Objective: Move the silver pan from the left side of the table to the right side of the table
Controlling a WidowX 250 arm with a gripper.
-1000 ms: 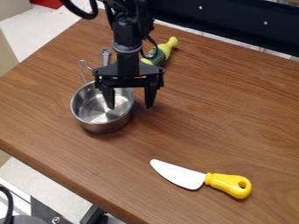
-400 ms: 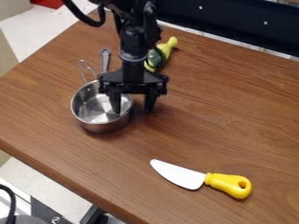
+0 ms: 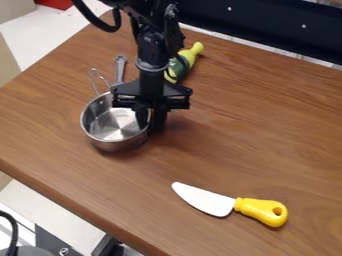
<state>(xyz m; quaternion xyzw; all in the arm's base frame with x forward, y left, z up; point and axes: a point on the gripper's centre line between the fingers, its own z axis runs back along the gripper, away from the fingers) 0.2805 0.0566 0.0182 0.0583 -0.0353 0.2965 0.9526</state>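
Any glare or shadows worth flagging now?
Camera view: bright glints inside the round silver metal pot; soft shadows on the brown wood-grain table, below the pot and right of the black two-finger gripper at its rim.

A robotics lab, by the look of it: a robot arm (image 3: 152,45) at the upper left, a black beam (image 3: 267,25) with holes at the upper right, bolted metal (image 3: 52,244) at the lower left.

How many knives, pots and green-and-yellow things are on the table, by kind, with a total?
Knives: 1, white blade and yellow handle
Pots: 1, metal pot at the jaws
Green-and-yellow things: 1, the long item behind the arm
Total: 3
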